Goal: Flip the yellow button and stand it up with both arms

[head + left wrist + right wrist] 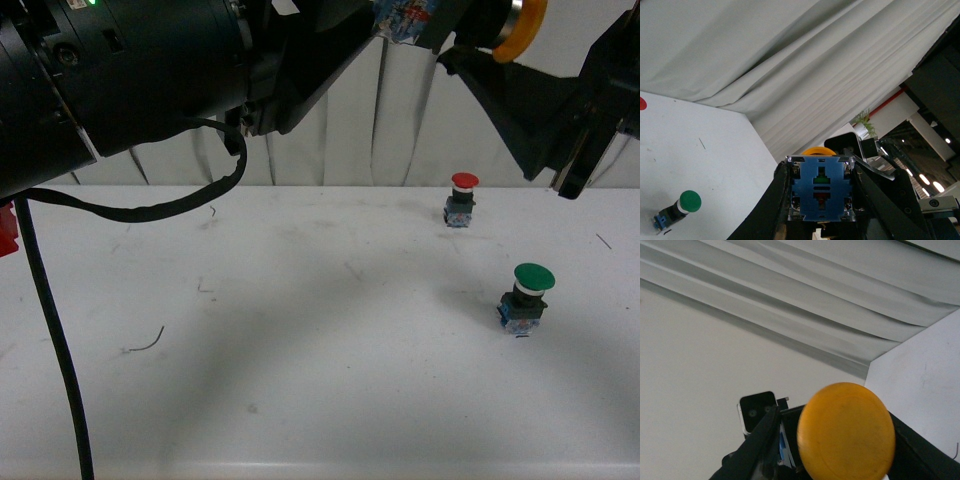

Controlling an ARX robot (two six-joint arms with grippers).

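Observation:
The yellow button is held high above the table, at the top of the front view, where its yellow cap shows. My left gripper is shut on its blue-grey block base, and the cap's rim peeks out behind the block. In the right wrist view the round yellow cap faces the camera and fills the gap between the fingers. My right gripper is open, with its black fingers on either side of the cap, and I cannot tell if they touch it.
A red-capped button stands at the back right of the white table. A larger green-capped button stands nearer, and also shows in the left wrist view. A black cable hangs at the left. A pale curtain hangs behind.

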